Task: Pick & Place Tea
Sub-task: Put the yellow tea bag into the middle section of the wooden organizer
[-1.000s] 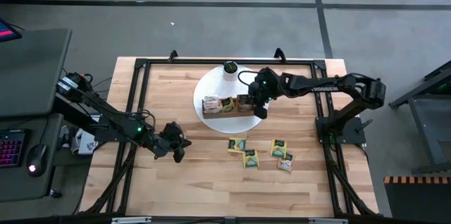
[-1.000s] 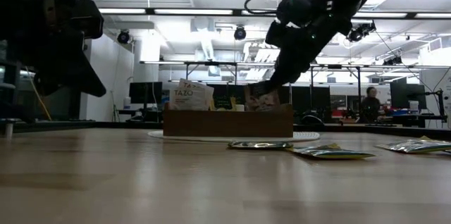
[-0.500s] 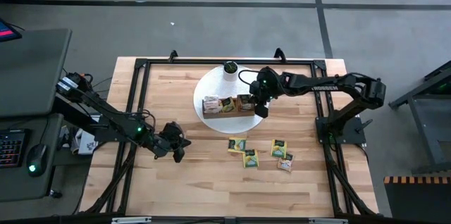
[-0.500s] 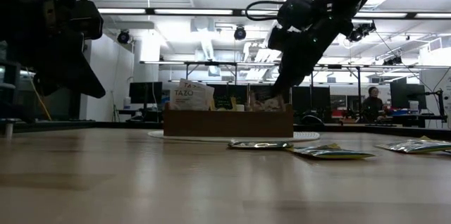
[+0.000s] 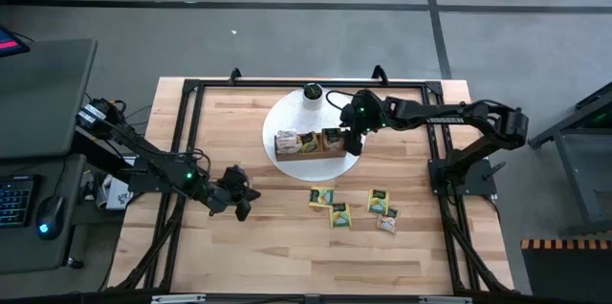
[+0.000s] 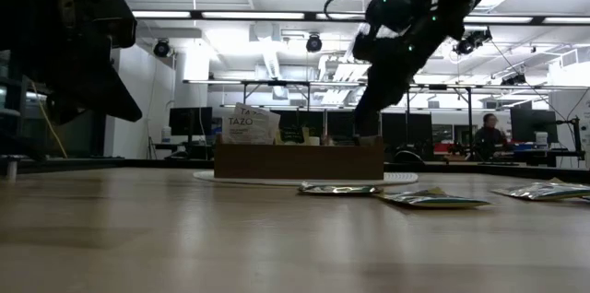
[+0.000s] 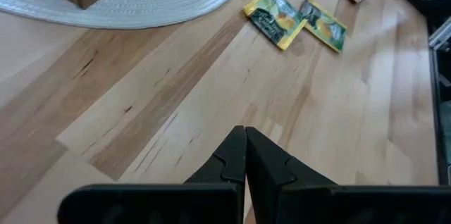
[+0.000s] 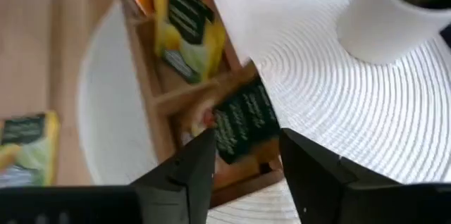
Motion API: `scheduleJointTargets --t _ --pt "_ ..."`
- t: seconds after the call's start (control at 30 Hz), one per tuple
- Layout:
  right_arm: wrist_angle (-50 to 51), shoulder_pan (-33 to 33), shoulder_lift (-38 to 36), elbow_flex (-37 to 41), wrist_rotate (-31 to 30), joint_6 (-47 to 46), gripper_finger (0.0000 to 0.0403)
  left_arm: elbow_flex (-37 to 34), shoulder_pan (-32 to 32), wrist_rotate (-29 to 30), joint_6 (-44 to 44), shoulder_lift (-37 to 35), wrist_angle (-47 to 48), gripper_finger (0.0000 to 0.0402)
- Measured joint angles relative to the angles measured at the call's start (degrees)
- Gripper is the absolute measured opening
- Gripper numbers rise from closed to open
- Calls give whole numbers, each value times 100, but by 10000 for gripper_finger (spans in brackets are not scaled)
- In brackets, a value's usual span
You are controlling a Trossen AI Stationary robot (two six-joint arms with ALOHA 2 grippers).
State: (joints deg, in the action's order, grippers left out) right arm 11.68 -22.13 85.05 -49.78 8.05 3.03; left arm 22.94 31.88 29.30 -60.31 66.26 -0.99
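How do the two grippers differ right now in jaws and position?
The left gripper has its jaws shut and empty; the right gripper has its jaws apart around a dark sachet in the wooden tray. The left one hangs over bare table left of the middle; the right one is over the tray on the white mat. Both point down at a slant.

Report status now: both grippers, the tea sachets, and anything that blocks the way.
Right gripper open above the wooden tray, sachet released into its end compartment. Left gripper shut, idle over bare table. Four sachets loose on table. No obstruction seen.
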Motion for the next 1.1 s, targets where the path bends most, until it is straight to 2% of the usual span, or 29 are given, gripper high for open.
scheduleJointTargets --t 0.07,0.2,0.27,0.4,0.5,0.6,0.73,0.87,1.0,1.1 --pt "2 108 -144 0 -6 -70 129 0 0 0 7 2 -58 1" --pt "-45 461 -442 -1 -6 -434 38 0 0 73 150 184 -290 1" --pt "-114 740 -514 -10 26 -642 11 0 0 128 199 301 -489 1" --pt "-169 1415 -520 -11 -297 -1301 5 0 0 271 263 703 -1006 1" --pt "-217 1955 -520 -11 -926 -1651 3 0 0 424 391 1041 -1644 1" --pt "-211 2316 -500 -11 -1231 -1969 2 2 -3 531 549 1368 -2385 1" --pt "-230 2655 -200 -11 -1282 -2255 1 2 -5 630 1149 1851 -3237 1" --pt "-368 2893 301 -9 -1070 -2563 1 8 -5 632 1791 2282 -3957 1" --pt "-561 3080 717 0 -1130 -2871 1 256 -142 528 2143 2673 -4115 1" --pt "-815 3151 908 0 -1079 -3096 0 626 -410 102 2391 2905 -4105 1"
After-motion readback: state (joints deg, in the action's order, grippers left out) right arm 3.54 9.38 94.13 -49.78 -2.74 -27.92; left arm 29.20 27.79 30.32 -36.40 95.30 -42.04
